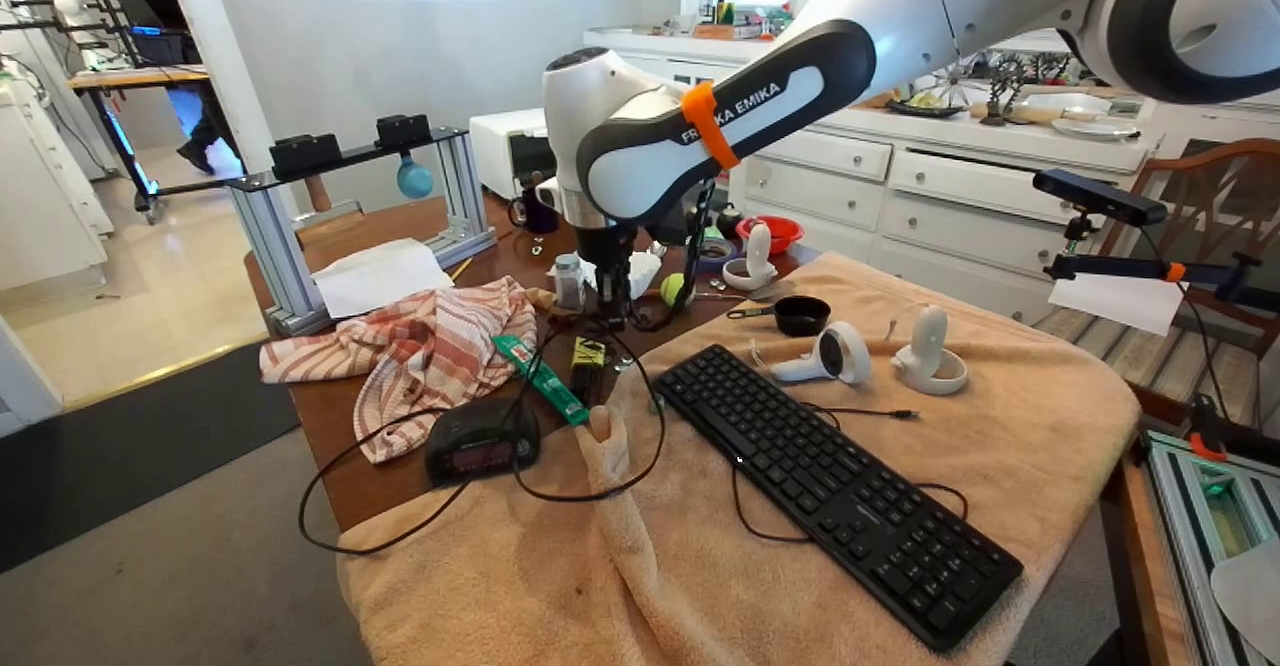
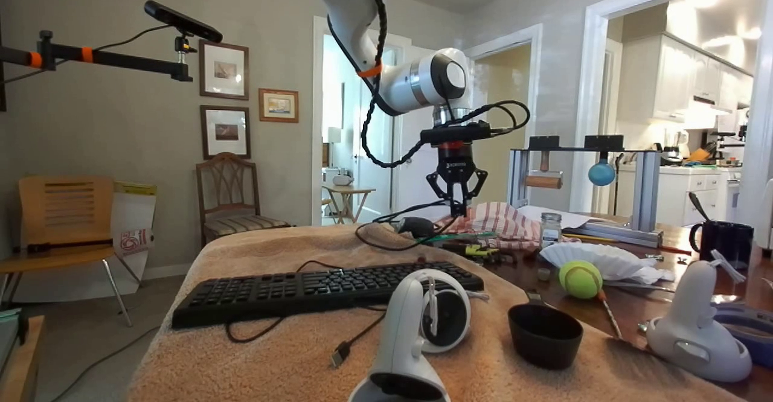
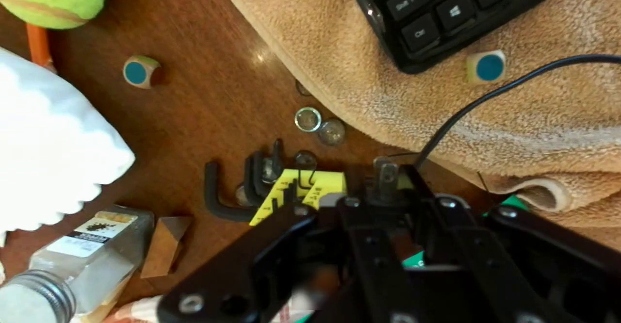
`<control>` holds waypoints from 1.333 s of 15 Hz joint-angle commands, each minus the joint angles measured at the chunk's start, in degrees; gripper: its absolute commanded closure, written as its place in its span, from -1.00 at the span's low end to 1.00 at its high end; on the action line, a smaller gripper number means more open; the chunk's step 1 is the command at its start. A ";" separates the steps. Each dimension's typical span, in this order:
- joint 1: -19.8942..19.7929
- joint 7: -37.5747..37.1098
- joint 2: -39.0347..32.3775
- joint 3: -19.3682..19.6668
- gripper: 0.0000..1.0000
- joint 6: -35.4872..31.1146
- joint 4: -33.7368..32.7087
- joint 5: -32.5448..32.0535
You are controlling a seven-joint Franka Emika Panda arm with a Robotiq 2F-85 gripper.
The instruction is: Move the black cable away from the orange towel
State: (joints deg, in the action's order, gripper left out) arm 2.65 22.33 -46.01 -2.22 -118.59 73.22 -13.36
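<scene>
My gripper (image 1: 613, 314) points down over the brown table and is shut on a black cable (image 1: 663, 426). In an exterior view the gripper (image 2: 459, 210) holds the cable (image 2: 394, 249) above the table, with loops hanging down. The loops run over the clock and over a corner of the orange towel (image 1: 500, 586); part extends past the table's left edge. In the wrist view the cable (image 3: 451, 120) leads from the fingertips (image 3: 383, 185) across above the towel (image 3: 301, 27). Whether the loops touch the towel is unclear. The towel also shows in an exterior view (image 2: 199, 366).
A black clock (image 1: 480, 441), striped cloth (image 1: 420, 336), green packet (image 1: 540, 381) and yellow hex-key set (image 3: 310, 187) lie near the gripper. On the towel are a keyboard (image 1: 840, 491) with its own cable, a black cup (image 2: 545, 335) and controllers (image 1: 930, 356). A glass jar (image 3: 97, 255) stands nearby.
</scene>
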 commanded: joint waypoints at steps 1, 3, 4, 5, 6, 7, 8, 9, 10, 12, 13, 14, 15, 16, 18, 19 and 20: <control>0.66 -5.41 -2.89 2.05 0.89 3.91 -4.00 -0.17; 0.06 -7.48 -2.75 2.09 0.89 8.68 -4.40 1.39; -0.39 -7.72 -2.64 1.70 0.89 10.89 -4.53 2.32; -1.52 -6.14 -2.13 0.29 0.89 13.19 -4.52 4.35; -3.27 -2.73 -1.64 -1.87 0.89 14.48 -4.41 7.36; -4.19 -0.89 -1.03 -2.98 0.89 14.12 -3.88 9.32; -5.15 0.85 -0.52 -4.09 0.89 13.48 -3.52 11.37; -6.20 2.42 -0.19 -5.14 0.89 12.78 -3.36 13.53; -7.20 4.04 -0.07 -6.16 0.89 12.76 -3.52 15.66; -9.25 6.57 -0.09 -8.00 0.89 12.41 -3.73 20.20; -10.15 8.04 -0.24 -8.95 0.89 12.19 -3.80 22.46; -10.99 9.33 -0.33 -9.86 0.89 12.04 -3.76 24.72; -11.73 10.75 -0.55 -10.80 0.89 11.90 -3.74 26.96; -12.39 12.41 -0.51 -11.75 0.89 11.51 -3.41 29.09; -13.52 15.55 -0.52 -13.45 0.89 11.90 -3.16 33.60; -14.03 17.31 -0.54 -14.25 0.89 12.23 -3.05 35.86; -14.40 19.10 -0.64 -15.01 0.89 12.48 -2.90 37.92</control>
State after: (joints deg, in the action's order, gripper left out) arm -9.90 36.47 -46.36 -14.52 -106.53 69.51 18.66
